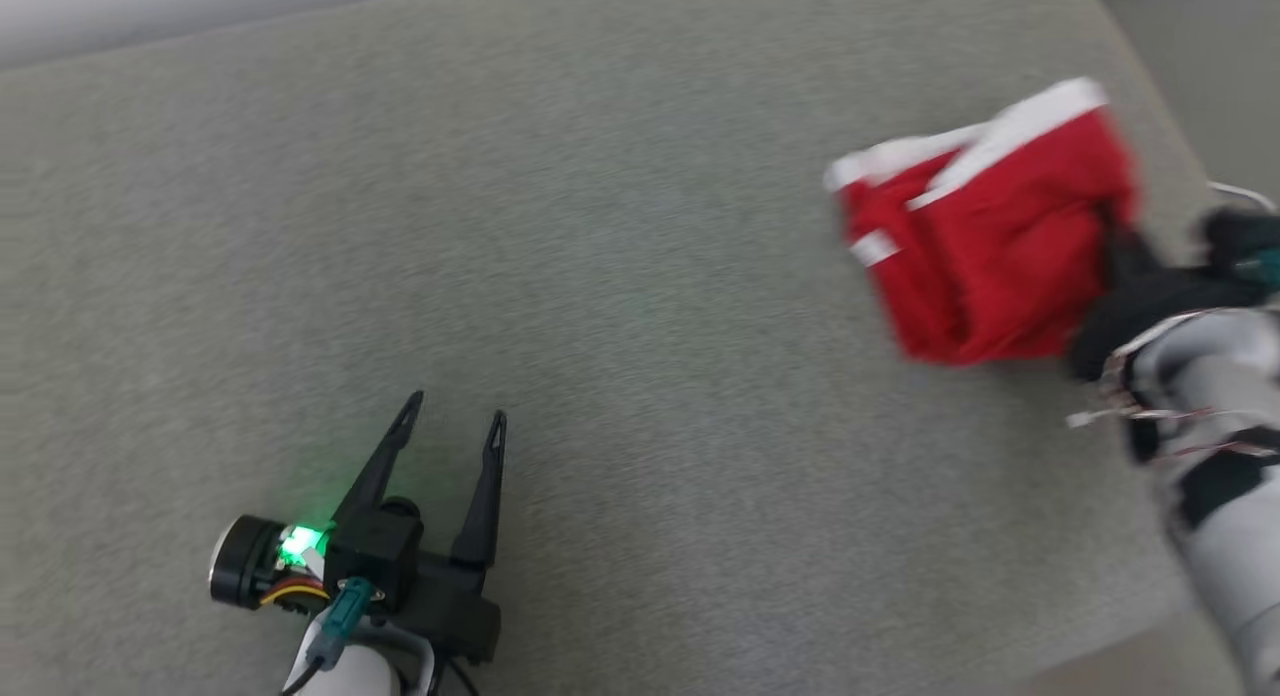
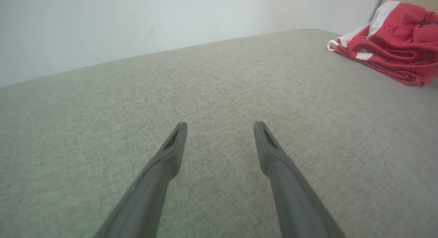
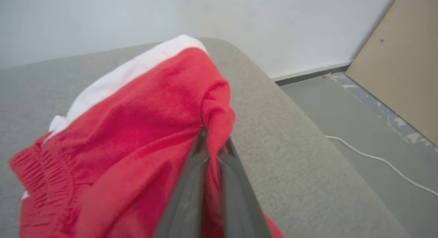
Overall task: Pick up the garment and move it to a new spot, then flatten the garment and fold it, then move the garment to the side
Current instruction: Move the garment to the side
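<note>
The garment (image 1: 990,236) is red with white bands and lies bunched in a folded heap near the right edge of the grey cushion (image 1: 600,276). My right gripper (image 1: 1110,241) is shut on a pinch of its red cloth at the right side; in the right wrist view the dark fingers (image 3: 191,183) close together with the garment (image 3: 137,139) draped around them. My left gripper (image 1: 452,416) stands open over bare cushion at the lower left, far from the cloth. From the left wrist the garment (image 2: 393,43) shows at the far upper right, beyond the spread left gripper (image 2: 220,127).
The cushion's right edge (image 3: 308,128) drops to a grey floor where a white cable (image 3: 376,159) runs. A tan board (image 3: 400,60) leans at the right. A pale wall (image 2: 137,26) stands behind the cushion.
</note>
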Robot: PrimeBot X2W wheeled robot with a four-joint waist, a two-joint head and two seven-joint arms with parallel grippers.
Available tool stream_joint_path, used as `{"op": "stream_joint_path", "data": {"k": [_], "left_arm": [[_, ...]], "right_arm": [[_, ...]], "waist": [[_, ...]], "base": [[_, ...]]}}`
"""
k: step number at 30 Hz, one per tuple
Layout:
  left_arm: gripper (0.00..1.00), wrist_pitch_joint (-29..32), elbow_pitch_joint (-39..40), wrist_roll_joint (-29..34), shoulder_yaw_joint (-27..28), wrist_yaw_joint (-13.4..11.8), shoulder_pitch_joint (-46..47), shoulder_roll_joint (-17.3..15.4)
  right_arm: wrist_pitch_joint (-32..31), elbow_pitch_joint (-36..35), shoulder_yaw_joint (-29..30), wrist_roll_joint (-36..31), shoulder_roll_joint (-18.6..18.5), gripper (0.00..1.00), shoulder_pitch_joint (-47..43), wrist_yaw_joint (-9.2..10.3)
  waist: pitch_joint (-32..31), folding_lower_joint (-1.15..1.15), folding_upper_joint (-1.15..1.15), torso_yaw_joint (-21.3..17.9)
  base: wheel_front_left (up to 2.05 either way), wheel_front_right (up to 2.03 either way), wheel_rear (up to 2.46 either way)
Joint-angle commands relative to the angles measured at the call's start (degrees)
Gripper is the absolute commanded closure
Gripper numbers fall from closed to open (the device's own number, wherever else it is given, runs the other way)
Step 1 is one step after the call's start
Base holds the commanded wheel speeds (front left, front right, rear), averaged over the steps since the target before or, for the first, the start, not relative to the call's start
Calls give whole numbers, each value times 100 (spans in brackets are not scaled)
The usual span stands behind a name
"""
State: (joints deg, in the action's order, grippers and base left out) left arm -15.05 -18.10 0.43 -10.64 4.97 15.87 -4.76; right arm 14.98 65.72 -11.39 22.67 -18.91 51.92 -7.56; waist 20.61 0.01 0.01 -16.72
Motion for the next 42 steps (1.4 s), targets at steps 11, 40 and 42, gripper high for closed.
{"op": "stream_joint_path", "data": {"k": [11, 40, 42], "left_arm": [[0, -17, 150, -152, -4, -145, 89, 26], [0, -19, -35, -407, 341, -285, -400, 141], [0, -19, -74, -429, 389, -284, -485, 150]], "right_arm": [[27, 682, 1385, -756, -1389, 100, 555, 15], [15, -2053, 1916, -1998, 494, 0, -1027, 15], [15, -2185, 1697, -1863, 600, 0, -1253, 15]], "waist": [[606, -1, -1, 1328], [-427, -1, -1, 1286], [-529, -1, -1, 1331]], "base": [[0, 0, 0], [0, 0, 0], [0, 0, 0]]}}
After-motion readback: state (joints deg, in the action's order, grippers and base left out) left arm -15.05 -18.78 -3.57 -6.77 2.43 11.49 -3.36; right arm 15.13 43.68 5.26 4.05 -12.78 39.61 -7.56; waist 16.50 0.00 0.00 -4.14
